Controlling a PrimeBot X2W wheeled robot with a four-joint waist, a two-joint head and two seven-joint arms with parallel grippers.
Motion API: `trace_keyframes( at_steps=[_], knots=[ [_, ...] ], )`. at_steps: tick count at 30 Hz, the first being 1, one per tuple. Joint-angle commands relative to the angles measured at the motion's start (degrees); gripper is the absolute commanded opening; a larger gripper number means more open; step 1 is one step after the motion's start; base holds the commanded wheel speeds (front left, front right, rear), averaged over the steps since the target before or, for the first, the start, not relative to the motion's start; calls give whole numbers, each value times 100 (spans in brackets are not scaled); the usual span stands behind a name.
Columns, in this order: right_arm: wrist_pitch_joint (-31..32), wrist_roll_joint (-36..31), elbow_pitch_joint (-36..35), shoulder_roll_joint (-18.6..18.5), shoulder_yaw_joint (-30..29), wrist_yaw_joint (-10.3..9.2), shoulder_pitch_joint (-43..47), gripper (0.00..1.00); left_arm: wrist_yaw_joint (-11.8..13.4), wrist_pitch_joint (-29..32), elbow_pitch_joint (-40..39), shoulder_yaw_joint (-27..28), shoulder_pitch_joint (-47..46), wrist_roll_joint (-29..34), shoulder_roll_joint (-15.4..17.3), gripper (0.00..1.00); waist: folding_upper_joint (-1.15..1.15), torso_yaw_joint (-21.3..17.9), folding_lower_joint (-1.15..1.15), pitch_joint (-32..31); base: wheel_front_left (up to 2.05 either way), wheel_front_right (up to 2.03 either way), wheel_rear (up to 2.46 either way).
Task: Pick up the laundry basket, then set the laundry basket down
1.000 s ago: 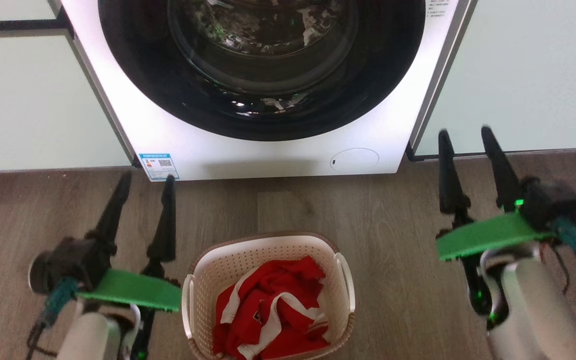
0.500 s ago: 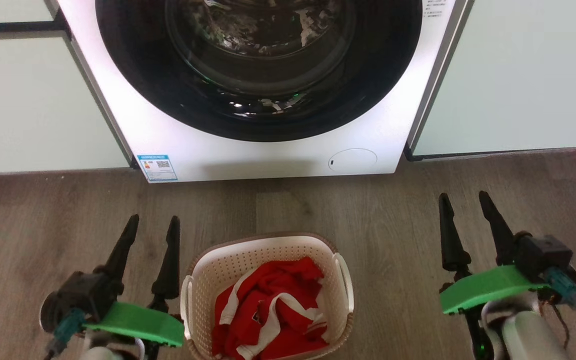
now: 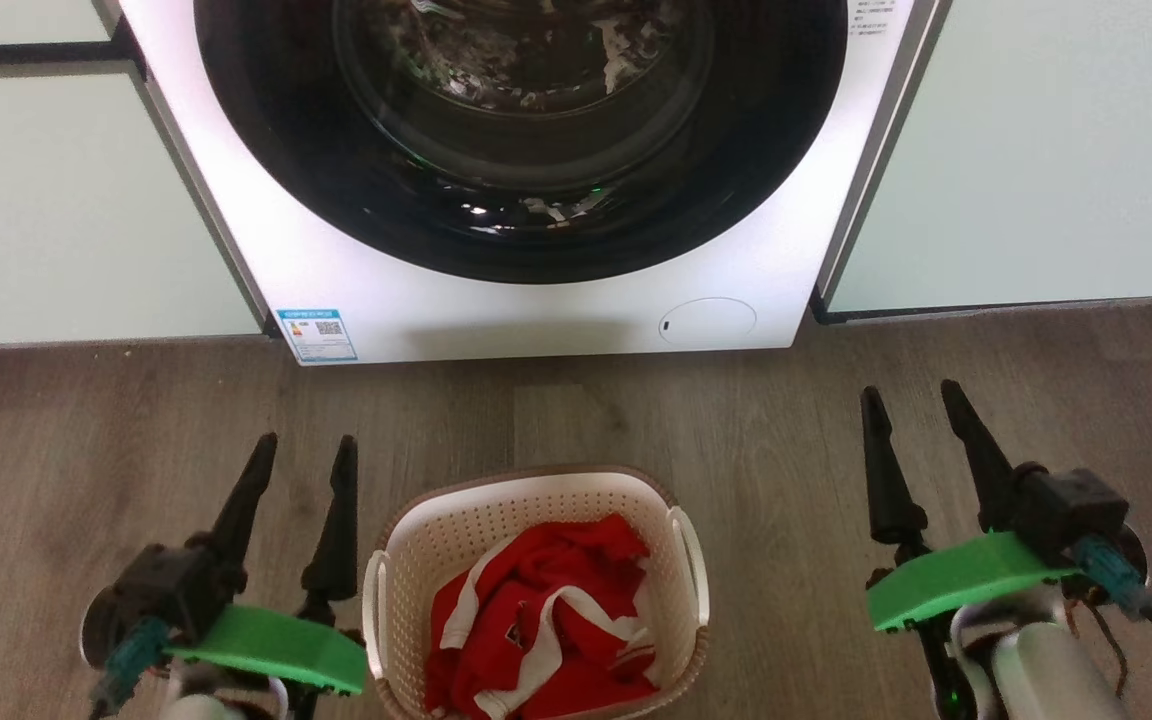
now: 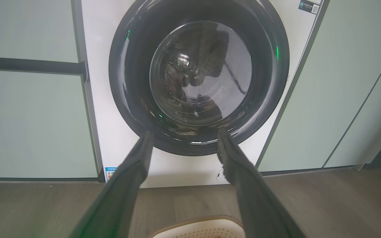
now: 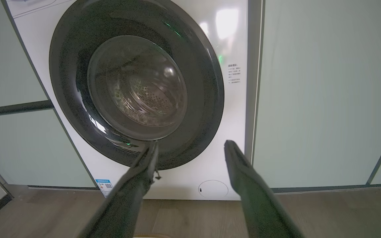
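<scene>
Cream laundry basket (image 3: 496, 520), red-and-white garment (image 3: 546, 620), white washing machine (image 3: 576, 310).
The laundry basket has a cream wall dotted with small holes, a brown woven-look rim and white handles. The washing machine has a glossy black door ring (image 3: 266, 150) and a blue label (image 3: 316, 335). The floor (image 3: 786, 430) is grey-brown wood grain and the cabinet panels (image 3: 1036, 150) are pale green. The left hand (image 3: 306, 445) and right hand (image 3: 911, 392) have black fingers and a bright green plate (image 3: 266, 648) each.
</scene>
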Motion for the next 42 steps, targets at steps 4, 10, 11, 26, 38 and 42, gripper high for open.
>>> trace_keyframes(
  at_steps=[4, 10, 11, 26, 38, 42],
  knots=[
    [-28, -83, -234, 21, 143, 40, -271, 100, -22, -28, -167, 227, -315, 70, -32, 100, 0, 15, 0, -9, 0, 0, 0],
    [-28, -103, -232, 21, 137, 40, -279, 100, -29, -28, -158, 250, -323, 85, -36, 100, 0, 17, 0, -12, 0, 0, 0],
    [-28, -102, -231, 21, 136, 40, -281, 100, -30, -28, -154, 252, -325, 86, -37, 100, 0, 16, 0, -11, 0, 0, 0],
    [-28, -94, -204, 21, 126, 40, -260, 100, -36, -28, -85, 231, -335, -5, -38, 100, 0, 29, 0, 6, 0, 0, 0],
    [18, 75, 308, -3, 36, 1, 134, 0, 6, 22, 472, 39, 58, -259, -10, 0, 0, 32, 0, 18, 0, 0, 0],
    [70, 350, 324, -22, 12, 2, 118, 0, 8, 76, 488, 60, 25, -531, 6, 0, 0, 33, 0, 17, 0, 0, 0]
  ],
)
